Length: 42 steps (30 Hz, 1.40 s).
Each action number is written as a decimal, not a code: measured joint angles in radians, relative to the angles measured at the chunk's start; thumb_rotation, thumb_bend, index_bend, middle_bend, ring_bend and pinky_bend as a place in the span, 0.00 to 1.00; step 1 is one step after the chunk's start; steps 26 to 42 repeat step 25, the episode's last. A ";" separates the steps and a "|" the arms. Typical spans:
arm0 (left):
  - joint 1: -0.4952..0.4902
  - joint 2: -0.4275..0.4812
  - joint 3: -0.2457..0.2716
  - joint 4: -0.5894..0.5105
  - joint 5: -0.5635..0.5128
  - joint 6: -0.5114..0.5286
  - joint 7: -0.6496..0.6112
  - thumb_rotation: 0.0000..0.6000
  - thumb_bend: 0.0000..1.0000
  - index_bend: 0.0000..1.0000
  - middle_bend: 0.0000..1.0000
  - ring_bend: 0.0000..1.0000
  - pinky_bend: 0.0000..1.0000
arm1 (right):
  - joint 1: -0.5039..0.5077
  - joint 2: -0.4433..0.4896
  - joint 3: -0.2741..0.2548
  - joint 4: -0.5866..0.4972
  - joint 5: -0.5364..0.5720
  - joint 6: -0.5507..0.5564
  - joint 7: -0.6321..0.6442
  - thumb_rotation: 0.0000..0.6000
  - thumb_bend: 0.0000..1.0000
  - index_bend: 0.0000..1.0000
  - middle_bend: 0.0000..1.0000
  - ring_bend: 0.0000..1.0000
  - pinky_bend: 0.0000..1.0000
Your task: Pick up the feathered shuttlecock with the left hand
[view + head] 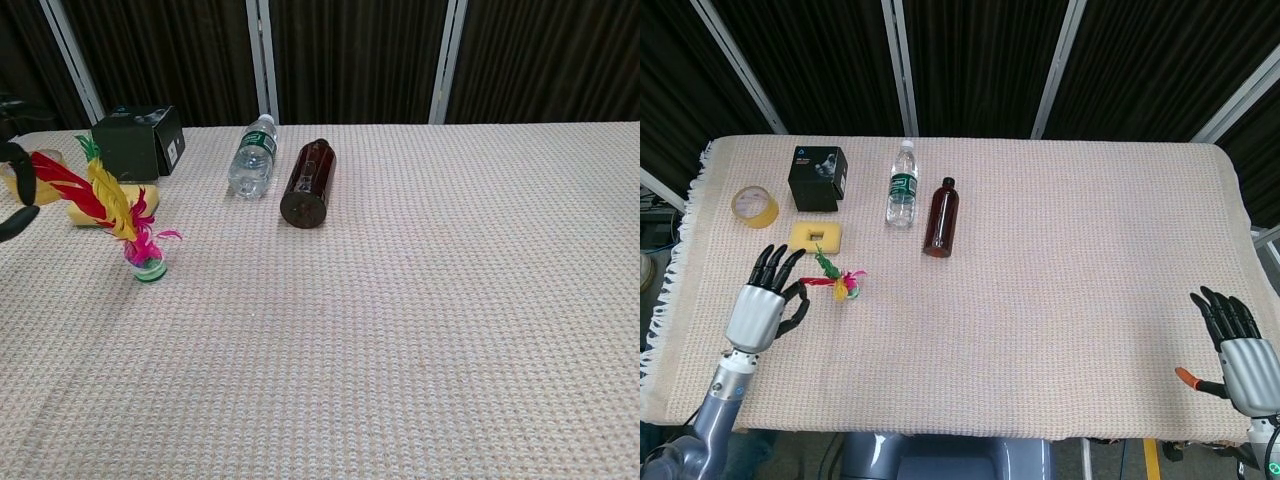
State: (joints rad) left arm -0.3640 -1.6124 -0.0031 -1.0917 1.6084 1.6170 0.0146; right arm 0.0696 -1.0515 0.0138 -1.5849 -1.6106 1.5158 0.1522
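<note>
The feathered shuttlecock (843, 285) stands on its green base on the cloth at the front left, apart from the bottles. Its red, yellow and pink feathers (110, 205) lean left toward my left hand (765, 310). That hand is just left of it with thumb and index finger curled together and nothing in its grasp. In the chest view only two dark fingertips (12, 226) show at the left edge, nearly touching, with the red feather tip reaching close to the upper one. My right hand (1243, 352) is held above the table's front right corner, fingers spread and holding nothing.
A yellow sponge (815, 236) lies just behind the shuttlecock. A black box (817, 177) and a tape roll (755, 206) sit further back left. A clear water bottle (901, 184) and a brown bottle (941, 216) lie at the back centre.
</note>
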 measured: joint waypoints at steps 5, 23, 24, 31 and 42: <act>0.028 0.056 0.004 -0.084 -0.004 0.020 -0.008 1.00 0.15 0.00 0.00 0.00 0.00 | 0.003 -0.004 0.001 -0.007 0.005 -0.011 -0.026 1.00 0.00 0.00 0.00 0.00 0.00; 0.298 0.522 0.084 -0.819 -0.254 0.065 0.405 1.00 0.15 0.00 0.00 0.00 0.00 | 0.007 0.007 0.017 -0.033 0.092 -0.067 -0.089 1.00 0.00 0.00 0.00 0.00 0.00; 0.300 0.526 0.080 -0.819 -0.266 0.061 0.399 1.00 0.15 0.00 0.00 0.00 0.00 | 0.009 0.006 0.017 -0.034 0.092 -0.069 -0.093 1.00 0.00 0.00 0.00 0.00 0.00; 0.301 0.527 0.076 -0.813 -0.274 0.056 0.392 1.00 0.15 0.00 0.00 0.00 0.00 | 0.010 0.005 0.017 -0.034 0.093 -0.072 -0.099 1.00 0.00 0.00 0.00 0.00 0.00; 0.301 0.527 0.076 -0.813 -0.274 0.056 0.392 1.00 0.15 0.00 0.00 0.00 0.00 | 0.010 0.005 0.017 -0.034 0.093 -0.072 -0.099 1.00 0.00 0.00 0.00 0.00 0.00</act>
